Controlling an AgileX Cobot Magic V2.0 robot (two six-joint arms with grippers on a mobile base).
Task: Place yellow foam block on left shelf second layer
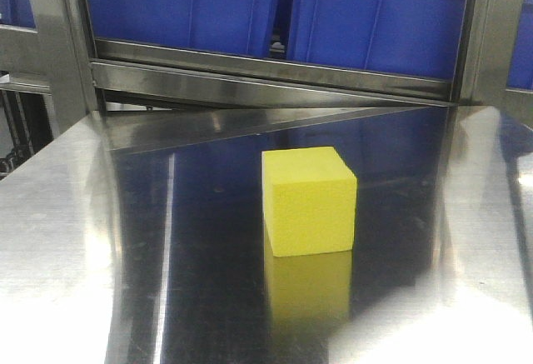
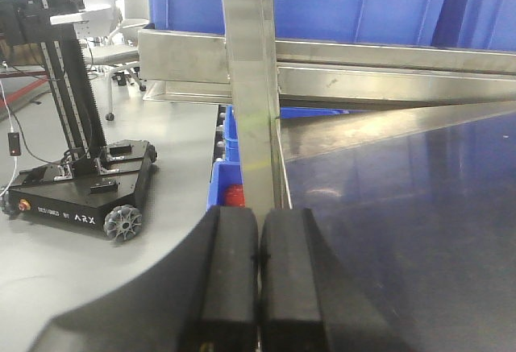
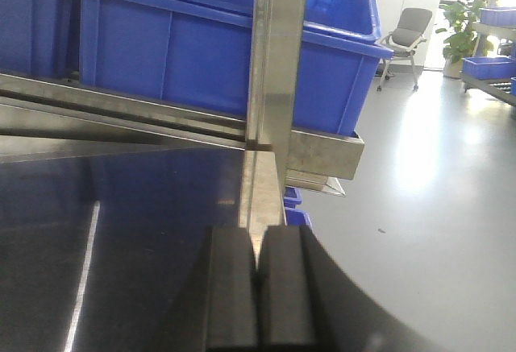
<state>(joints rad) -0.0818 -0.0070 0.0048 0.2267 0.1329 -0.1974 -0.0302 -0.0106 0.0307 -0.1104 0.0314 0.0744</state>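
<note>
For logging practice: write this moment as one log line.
yellow foam block: untouched on steel table | left claw: shut, empty | right claw: shut, empty

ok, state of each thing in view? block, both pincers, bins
yellow foam block: resting flat on the steel table, not gripped
left pincer: shut, empty
right pincer: shut, empty
blue bins: sitting on the shelf behind the table, contents hidden

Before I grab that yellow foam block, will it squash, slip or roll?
Probably light and a bit squashy: the yellow foam block has matte, textured faces, so grip should hold. Unlikely to roll: it sits flat, cube-shaped. Pushed, it may slide on the polished steel table.
</note>
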